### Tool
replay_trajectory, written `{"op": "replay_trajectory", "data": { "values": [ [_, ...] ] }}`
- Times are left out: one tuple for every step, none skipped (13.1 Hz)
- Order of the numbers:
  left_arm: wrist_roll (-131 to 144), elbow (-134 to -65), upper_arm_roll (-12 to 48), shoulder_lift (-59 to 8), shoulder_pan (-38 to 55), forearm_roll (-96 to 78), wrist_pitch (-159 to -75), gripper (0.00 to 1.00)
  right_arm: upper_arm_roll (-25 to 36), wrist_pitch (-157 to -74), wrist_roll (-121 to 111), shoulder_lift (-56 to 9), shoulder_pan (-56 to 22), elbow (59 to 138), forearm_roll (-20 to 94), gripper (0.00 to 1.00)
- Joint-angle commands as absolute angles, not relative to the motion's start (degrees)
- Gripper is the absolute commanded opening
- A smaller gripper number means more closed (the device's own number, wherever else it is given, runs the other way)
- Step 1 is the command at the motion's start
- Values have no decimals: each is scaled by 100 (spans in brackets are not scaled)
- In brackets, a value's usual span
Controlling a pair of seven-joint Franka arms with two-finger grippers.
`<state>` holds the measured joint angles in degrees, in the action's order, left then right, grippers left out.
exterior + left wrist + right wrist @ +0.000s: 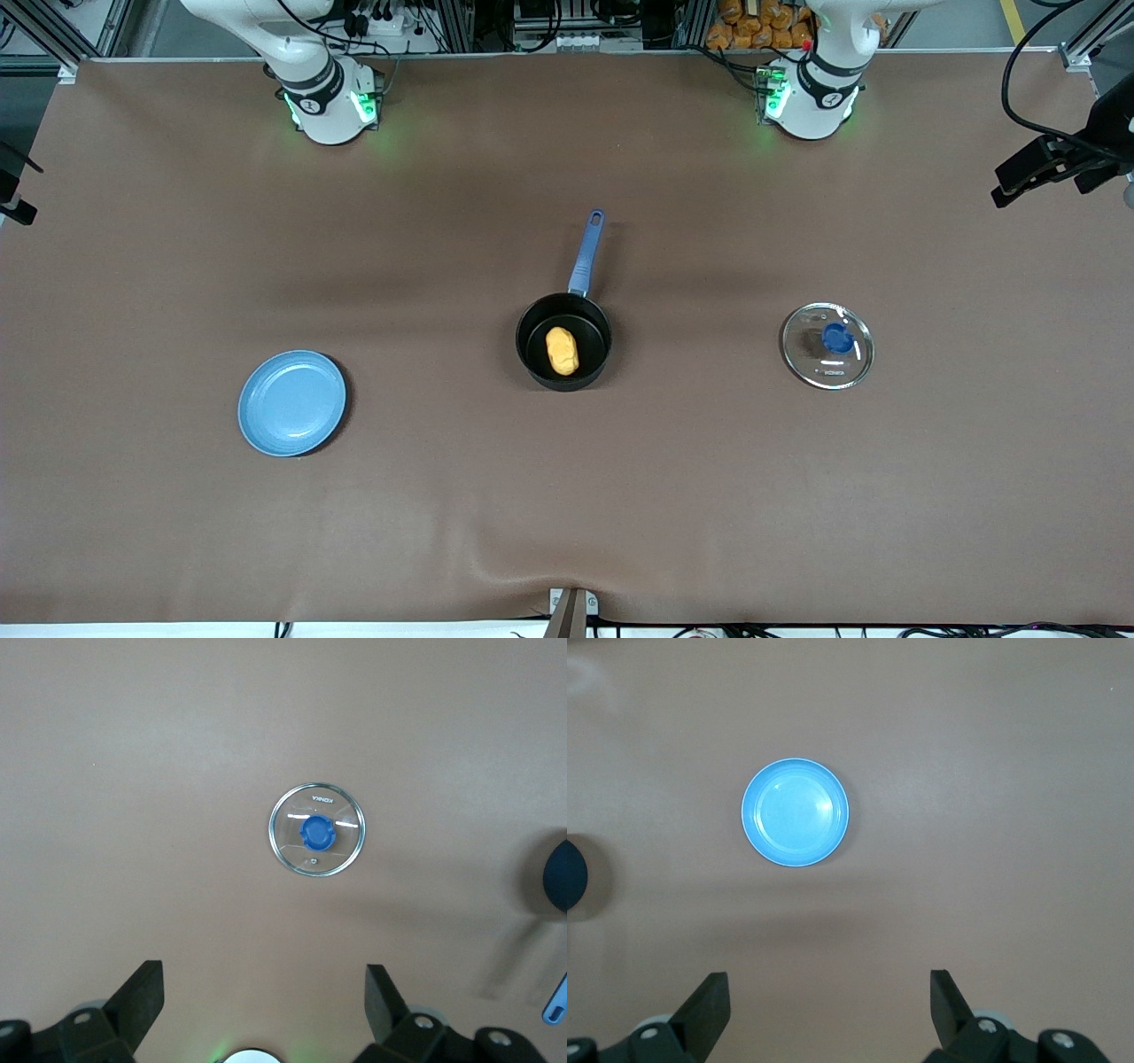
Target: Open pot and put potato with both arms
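Observation:
The black pot [563, 342] with its blue handle [586, 252] stands uncovered at the table's middle. The yellow-orange potato [562, 351] lies inside it. The glass lid [827, 345] with a blue knob lies flat on the table toward the left arm's end; it also shows in the left wrist view [317, 829]. Both arms are drawn back high at their bases, and the left hand shows in the front view. My left gripper [264, 992] is open and empty, high above the table. My right gripper [829, 997] is open and empty, high above the table.
A light-blue plate [292, 402] lies empty toward the right arm's end, a little nearer the front camera than the pot; it also shows in the right wrist view [796, 812]. My black left gripper [1054, 159] juts in at the left arm's end.

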<state>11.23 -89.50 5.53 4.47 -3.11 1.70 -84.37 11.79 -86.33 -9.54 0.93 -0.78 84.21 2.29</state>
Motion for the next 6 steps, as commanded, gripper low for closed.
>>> {"op": "replay_trajectory", "data": {
  "values": [
    [1116,-8816,589,431,-299,220,-8323,100,1125,-8552,-1046,79,-17,8341,264,100],
    [1090,-8815,589,431,-299,220,-8323,100,1125,-8560,-1046,79,-35,8341,203,100],
    [1107,-8807,589,422,-308,211,-8323,100,1099,-8561,-1046,79,-44,8350,-85,100],
    [1116,-8807,589,422,-282,254,-8323,100,1073,-8561,-1055,79,-114,8341,-366,100],
    [1108,-8807,589,422,-264,246,-8323,100,1081,-8578,-1046,79,-158,8332,-491,100],
    [1107,-8807,606,422,-264,220,-8323,100,1081,-8596,-1046,79,-149,8289,-501,100]
  ]
}}
